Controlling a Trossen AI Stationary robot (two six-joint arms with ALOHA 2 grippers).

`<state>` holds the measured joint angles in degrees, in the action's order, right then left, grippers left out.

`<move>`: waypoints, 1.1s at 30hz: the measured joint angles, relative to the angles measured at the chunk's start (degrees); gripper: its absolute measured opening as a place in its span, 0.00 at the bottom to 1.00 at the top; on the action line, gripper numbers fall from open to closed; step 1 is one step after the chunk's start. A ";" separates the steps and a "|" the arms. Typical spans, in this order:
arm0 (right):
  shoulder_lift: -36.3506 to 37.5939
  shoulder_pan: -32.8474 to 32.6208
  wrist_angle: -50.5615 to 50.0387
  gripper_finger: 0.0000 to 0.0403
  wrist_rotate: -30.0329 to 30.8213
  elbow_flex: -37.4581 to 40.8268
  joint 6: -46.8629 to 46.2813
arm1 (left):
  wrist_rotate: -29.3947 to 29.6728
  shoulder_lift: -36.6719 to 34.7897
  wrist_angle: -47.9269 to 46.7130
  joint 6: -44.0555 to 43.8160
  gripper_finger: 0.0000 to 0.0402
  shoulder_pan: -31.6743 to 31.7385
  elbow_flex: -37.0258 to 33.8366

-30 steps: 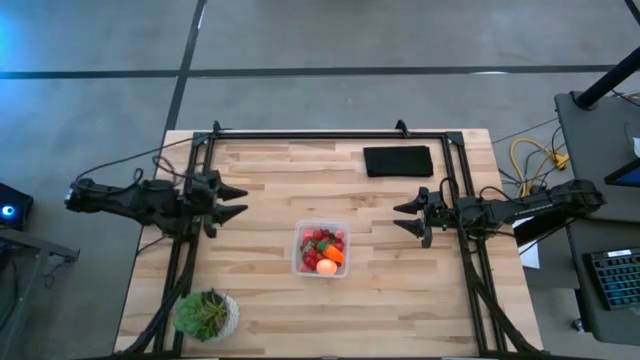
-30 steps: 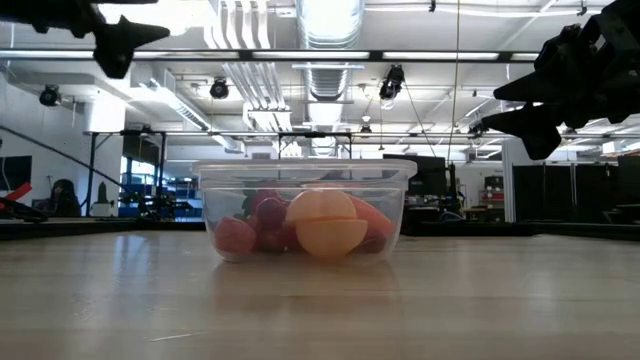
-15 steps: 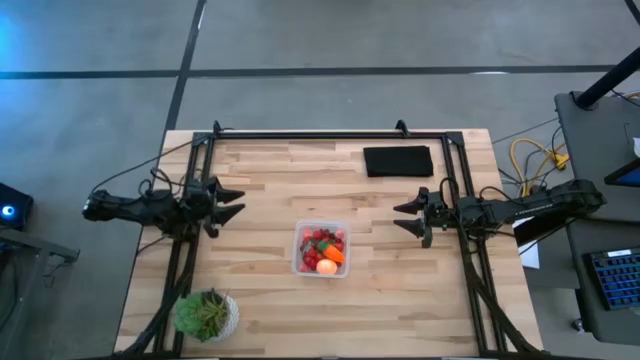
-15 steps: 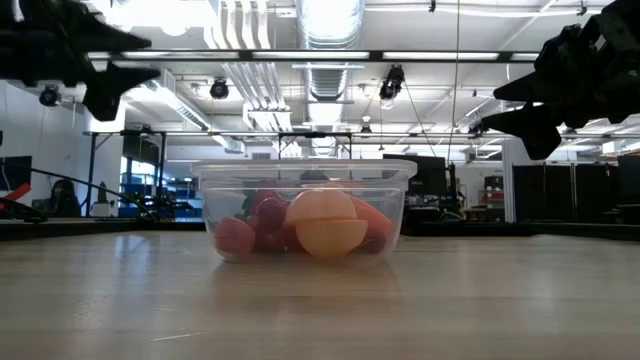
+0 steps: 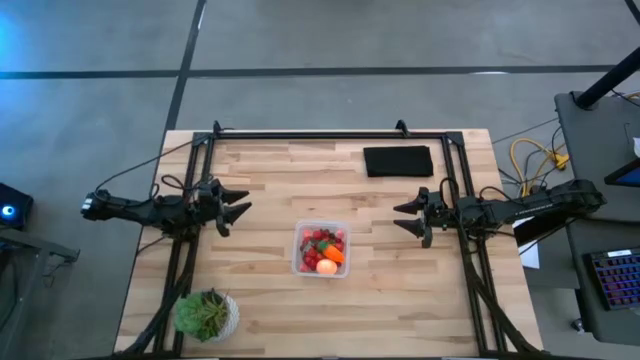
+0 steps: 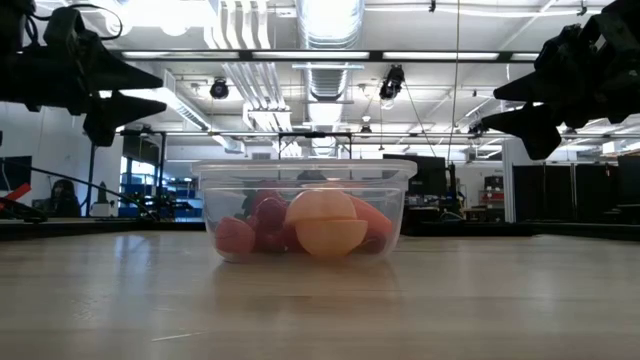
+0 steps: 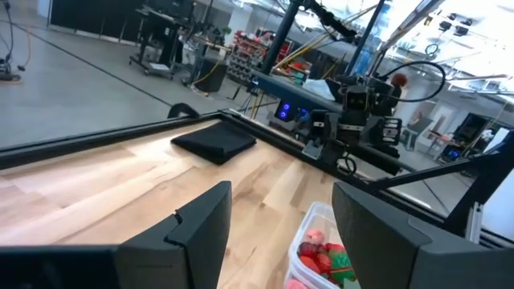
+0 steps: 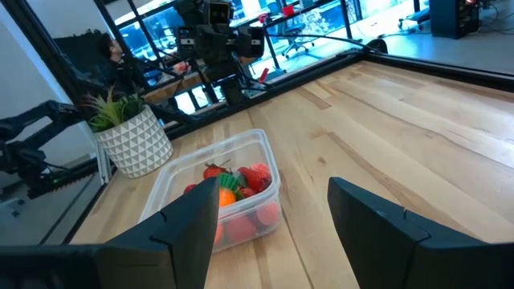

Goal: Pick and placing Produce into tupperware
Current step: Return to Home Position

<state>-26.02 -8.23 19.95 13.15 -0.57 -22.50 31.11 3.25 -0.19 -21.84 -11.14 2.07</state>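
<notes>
Produce [image 5: 322, 252] in tupperware [image 6: 305, 170], red, orange, pink

Grey concrete floor [image 5: 330, 35] surrounds the light wooden table [image 5: 280, 305], and a dark seam [image 5: 400, 71] runs across it at 12 o'clock. At 3 o'clock, yellow cables [image 5: 531, 160] lie coiled beside a dark desk [image 5: 590, 130]. A keyboard [image 5: 612, 277] sits at 4 o'clock, and a blue-lit device [image 5: 9, 211] glows at 9 o'clock. From table height, white ceiling ducts [image 6: 328, 25], hanging spot lamps [image 6: 392, 84] and a bright ceiling light [image 6: 185, 12] show overhead, with dark partitions [image 6: 565, 195] at 3 o'clock.
</notes>
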 joint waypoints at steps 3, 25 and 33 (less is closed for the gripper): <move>0.00 0.00 -0.03 0.56 -0.01 0.01 0.00 | 0.02 0.16 0.00 0.09 0.50 0.00 0.00; 0.00 0.00 -0.03 0.56 0.00 -0.01 0.25 | 0.00 3.79 -0.20 -0.01 0.50 -0.02 -0.02; 0.00 0.00 -0.03 0.56 0.00 0.01 -0.28 | 0.00 5.67 -0.22 -0.01 0.50 -0.02 -0.02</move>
<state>-26.02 -8.23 19.92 13.15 -0.56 -22.78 31.11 8.91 -0.40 -21.85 -11.16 2.04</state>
